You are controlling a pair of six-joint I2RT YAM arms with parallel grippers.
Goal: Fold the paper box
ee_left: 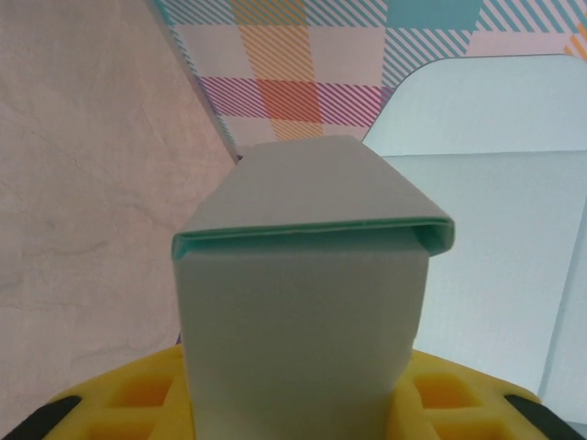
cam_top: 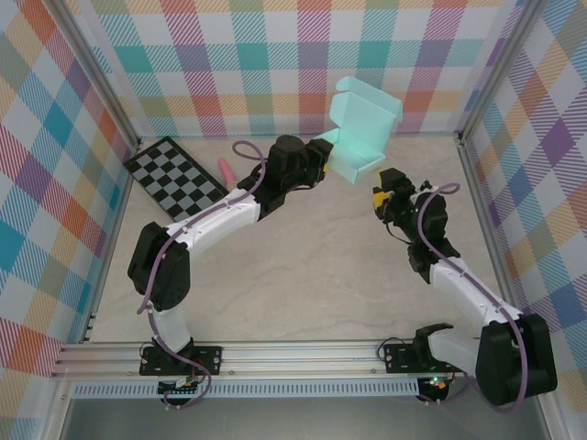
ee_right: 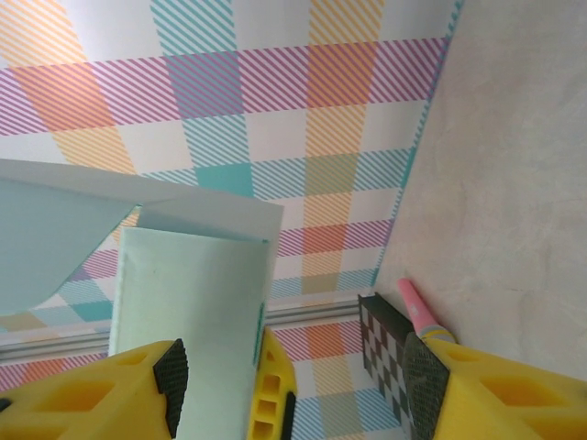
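Paper box (cam_top: 362,137) is held up in the air, well above the table (cam_top: 303,266). It is half formed: we see a shallow tray with its lid panel raised toward the wall. We can make out the tray's inside from above, and it is empty. The left gripper (cam_top: 324,149) reaches the box's left side, where the arm's black body hides its fingertips. In the left wrist view a doubled-over strip of mint card rises between the yellow fingers (ee_left: 119,408) and covers the gap between them. The fingers are cut off at the bottom edge, yet the pincer reads as clamped on that folded wall. The right gripper (cam_top: 387,183) hangs just beside the box's near right corner, and we see no contact there. In its own wrist view the two yellow fingers with dark pads (ee_right: 171,374) stand well apart, so this pincer is spread wide. An upright mint panel fills part of the space ahead of them, cut off at the left and bottom of the frame. A small yellow piece (ee_right: 271,390) sits against the panel's right edge, and we cannot tell what it belongs to. A checkerboard (cam_top: 179,179) lies far left on the table, with a small pink object (cam_top: 226,170) beside it that is too small to name.
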